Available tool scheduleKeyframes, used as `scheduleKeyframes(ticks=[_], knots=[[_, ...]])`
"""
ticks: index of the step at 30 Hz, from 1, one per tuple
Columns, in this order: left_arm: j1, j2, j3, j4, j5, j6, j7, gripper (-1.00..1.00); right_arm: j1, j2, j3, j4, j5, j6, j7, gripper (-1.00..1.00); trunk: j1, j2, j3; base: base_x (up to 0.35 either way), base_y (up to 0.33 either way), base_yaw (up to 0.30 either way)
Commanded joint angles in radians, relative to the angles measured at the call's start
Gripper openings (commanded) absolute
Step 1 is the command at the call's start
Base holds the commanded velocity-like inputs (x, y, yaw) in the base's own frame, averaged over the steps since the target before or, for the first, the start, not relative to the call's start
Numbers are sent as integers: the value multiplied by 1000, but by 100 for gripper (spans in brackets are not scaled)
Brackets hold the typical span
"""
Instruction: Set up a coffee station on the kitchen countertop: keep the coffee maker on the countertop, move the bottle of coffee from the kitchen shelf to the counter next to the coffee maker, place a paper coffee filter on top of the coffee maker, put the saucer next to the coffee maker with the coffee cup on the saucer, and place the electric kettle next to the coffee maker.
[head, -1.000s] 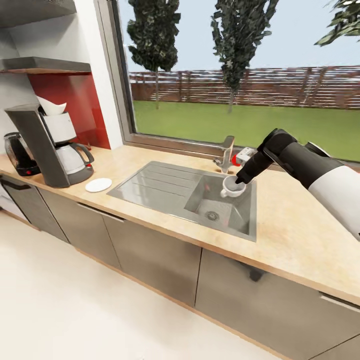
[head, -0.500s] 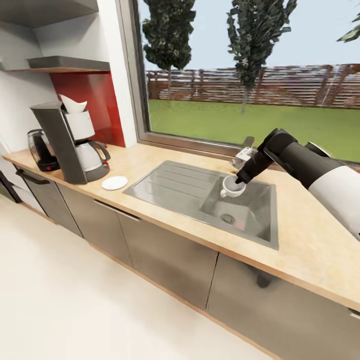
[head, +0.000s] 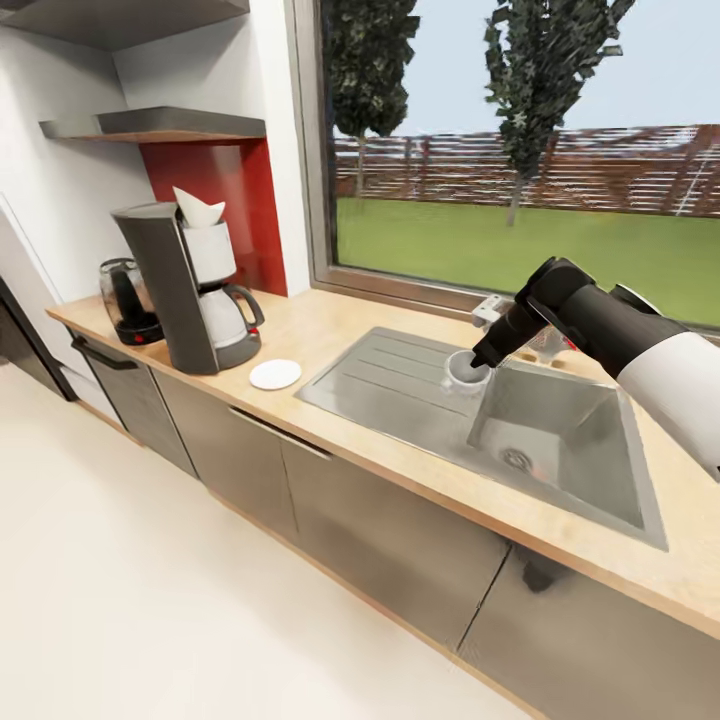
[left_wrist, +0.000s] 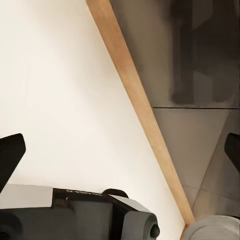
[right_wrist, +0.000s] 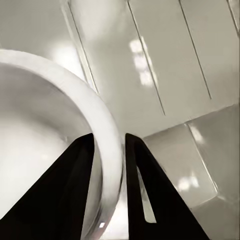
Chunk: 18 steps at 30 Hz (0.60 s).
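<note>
My right gripper (head: 478, 358) is shut on the rim of the white coffee cup (head: 464, 369), holding it above the sink (head: 560, 440) where the drainboard meets the basin. Up close, the black fingers (right_wrist: 145, 190) pinch the cup (right_wrist: 45, 120) wall from both sides. The dark grey coffee maker (head: 190, 295) stands at the left of the wood-grain countertop (head: 330, 320) with a white paper filter (head: 198, 208) on top. The smoky glass kettle (head: 126, 300) sits behind it to the left. The white saucer (head: 275, 375) lies to its right. My left gripper (left_wrist: 120, 155) hangs open over the floor. The bottle of coffee is out of view.
A faucet (head: 490, 310) stands behind the sink under a wide window. A wall shelf (head: 155, 125) hangs above the coffee maker beside a red panel. Grey cabinet fronts (head: 380, 520) run below the counter, with pale floor (head: 150, 600) in front.
The whole view has shifted, so the counter scene slid right as the camera moved. The cup stays in my right gripper and now hangs nearer the drainboard than the basin's middle.
</note>
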Motion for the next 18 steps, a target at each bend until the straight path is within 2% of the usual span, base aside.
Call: scheduleKeyframes(ticks=[1,5,18], knots=[[-1,0,8,0,-6,5,-4,100,-2,-1,3,-1,8,2,8,-100,0,-1,-1,239,263,6],[-1,0,8,0,-6,5,-4,100,-1,-1,3,0,8,2,8,-100,0,-1,-1,194,272,3],[-1,0,8,0,-6,5,-4,100,-1,-1,1,-1,3,2,9,-100,0,-1,-1,13,306,0]])
